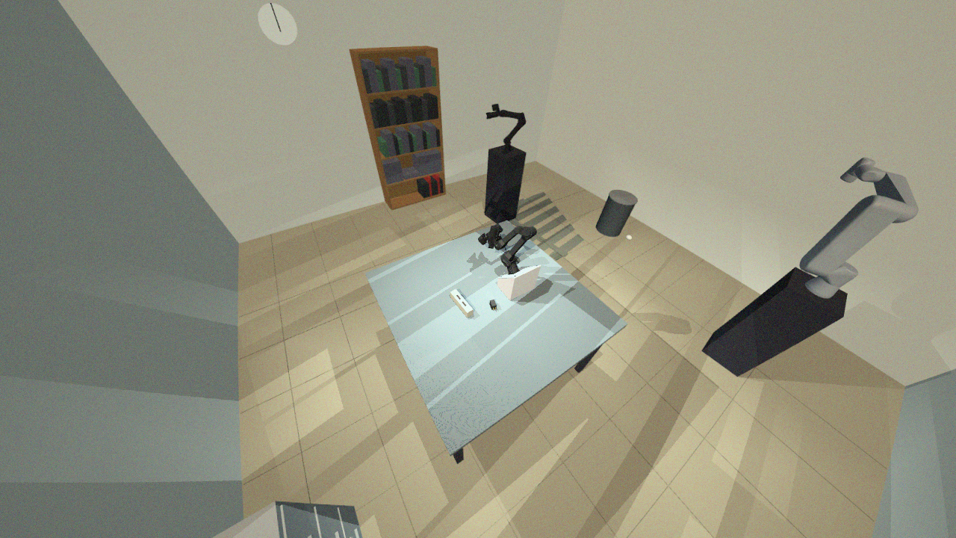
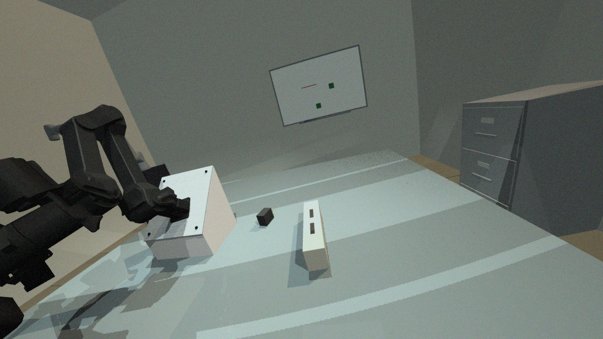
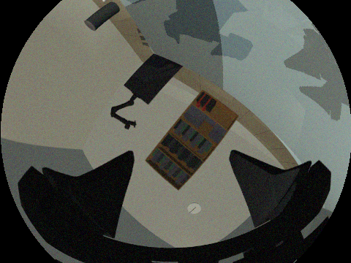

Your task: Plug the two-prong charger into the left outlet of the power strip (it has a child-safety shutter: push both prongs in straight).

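The small black charger [image 1: 493,304] [image 2: 264,217] lies on the table between the white block and the power strip. A bit of its brass-coloured prongs shows at its far side in the exterior view. The white power strip [image 1: 470,310] [image 2: 313,242] lies apart from it, with two dark outlets on top and nothing plugged in. My gripper [image 3: 183,156] is open and empty. It points away from the charger and strip, toward the wall with the bookcase. The exterior view does not show its fingertips clearly. Neither charger nor strip shows in the wrist view.
The pale table [image 1: 481,374] [image 2: 400,286] carries everything. A white slanted block [image 1: 524,282] [image 2: 221,210] with dark screws stands at my arm's base, beside the charger. Off the table stand a bookcase [image 1: 405,96] [image 3: 216,118], a black pedestal [image 1: 504,180] [image 3: 153,77] with another arm, and a filing cabinet [image 2: 560,156].
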Available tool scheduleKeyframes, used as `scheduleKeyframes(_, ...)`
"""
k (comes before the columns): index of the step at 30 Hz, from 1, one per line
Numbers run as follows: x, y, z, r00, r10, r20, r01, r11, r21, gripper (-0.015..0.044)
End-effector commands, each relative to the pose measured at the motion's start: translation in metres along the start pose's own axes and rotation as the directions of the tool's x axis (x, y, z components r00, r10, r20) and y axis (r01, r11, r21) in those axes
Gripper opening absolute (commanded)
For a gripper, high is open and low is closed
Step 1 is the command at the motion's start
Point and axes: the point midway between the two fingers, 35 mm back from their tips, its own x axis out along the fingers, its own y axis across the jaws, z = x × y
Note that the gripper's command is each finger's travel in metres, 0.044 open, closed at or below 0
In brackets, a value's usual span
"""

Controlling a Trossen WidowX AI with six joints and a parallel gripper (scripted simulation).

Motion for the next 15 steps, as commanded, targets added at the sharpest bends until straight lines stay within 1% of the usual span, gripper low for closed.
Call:
scheduleKeyframes(1, 0.001, -0.021, -0.004, 0.997, -0.082, -0.008, 0.081, 0.993, -0.086, 0.044)
scheduleKeyframes(4, 0.0, -0.036, -0.007, 0.99, -0.142, -0.02, 0.138, 0.981, -0.14, 0.044)
scheduleKeyframes(9, -0.003, -0.059, -0.007, 0.974, -0.228, -0.002, 0.22, 0.942, -0.252, 0.044)
scheduleKeyframes(15, -0.011, -0.093, -0.006, 0.936, -0.352, 0.029, 0.331, 0.847, -0.416, 0.044)
